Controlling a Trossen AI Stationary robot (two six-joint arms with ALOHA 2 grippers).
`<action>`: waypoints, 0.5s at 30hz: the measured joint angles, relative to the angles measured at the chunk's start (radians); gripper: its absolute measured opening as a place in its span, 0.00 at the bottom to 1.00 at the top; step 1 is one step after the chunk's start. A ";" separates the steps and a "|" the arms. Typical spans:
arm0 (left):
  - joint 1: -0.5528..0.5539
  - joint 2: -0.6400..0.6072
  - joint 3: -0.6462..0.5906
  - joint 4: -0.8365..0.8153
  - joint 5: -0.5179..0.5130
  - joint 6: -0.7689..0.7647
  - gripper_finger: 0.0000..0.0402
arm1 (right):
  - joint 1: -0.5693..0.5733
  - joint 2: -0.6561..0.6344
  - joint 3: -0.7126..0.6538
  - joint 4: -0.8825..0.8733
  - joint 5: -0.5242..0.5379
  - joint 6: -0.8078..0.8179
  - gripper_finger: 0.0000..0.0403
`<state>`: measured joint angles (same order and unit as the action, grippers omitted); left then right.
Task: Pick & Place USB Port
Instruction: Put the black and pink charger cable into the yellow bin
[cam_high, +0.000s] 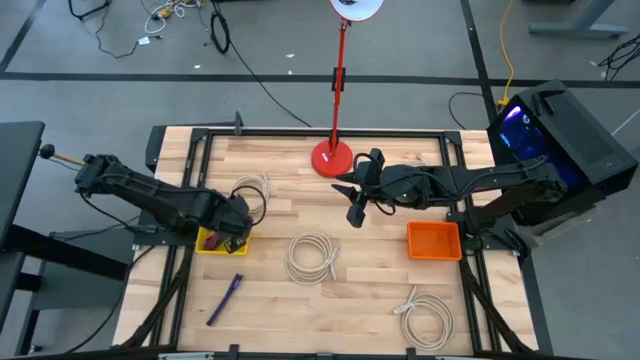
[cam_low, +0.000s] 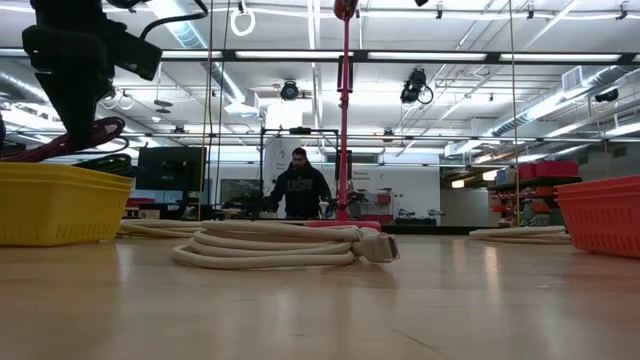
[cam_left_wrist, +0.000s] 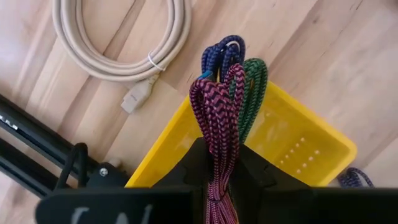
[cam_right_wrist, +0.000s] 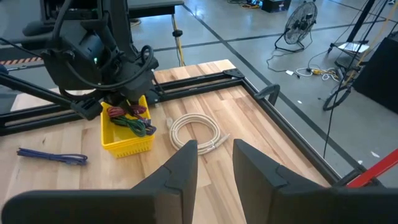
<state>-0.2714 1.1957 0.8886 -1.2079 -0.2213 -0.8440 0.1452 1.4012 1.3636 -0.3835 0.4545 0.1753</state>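
Left gripper is sitting over the yellow bin at the table's left side, fingers clamped on a bundle of braided cables. The maroon loop is running straight down between the fingers, with blue and green loops bunched against it. The bundle is hanging above the bin's open top, not lying flat in it. In the right wrist view the same cables are showing draped over the bin under the left gripper.

Just beside the bin, toward the table's far edge, 1 beige coiled cable is lying flat, its plug pointing at the black frame rail.

Right gripper is hovering mid-table near the red lamp base, fingers apart and holding nothing; its 2 fingers are showing a clear gap.

Further out: a 2nd beige coil at table centre, a 3rd near the front right, an orange bin on the right, a blue-purple cable lying front left.

A person is standing in the room behind the table.
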 joint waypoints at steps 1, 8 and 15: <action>0.000 0.000 0.000 -0.001 0.000 0.000 0.11 | 0.000 0.000 0.000 0.000 0.000 0.000 0.26; 0.000 0.000 0.000 0.001 0.040 -0.001 0.24 | 0.000 0.000 0.000 0.000 0.000 0.000 0.26; 0.000 0.000 0.000 0.000 0.034 -0.037 0.29 | 0.000 0.000 0.000 0.000 0.000 0.000 0.26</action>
<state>-0.2714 1.1957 0.8886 -1.2076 -0.1876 -0.8808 0.1452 1.4010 1.3635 -0.3832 0.4545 0.1749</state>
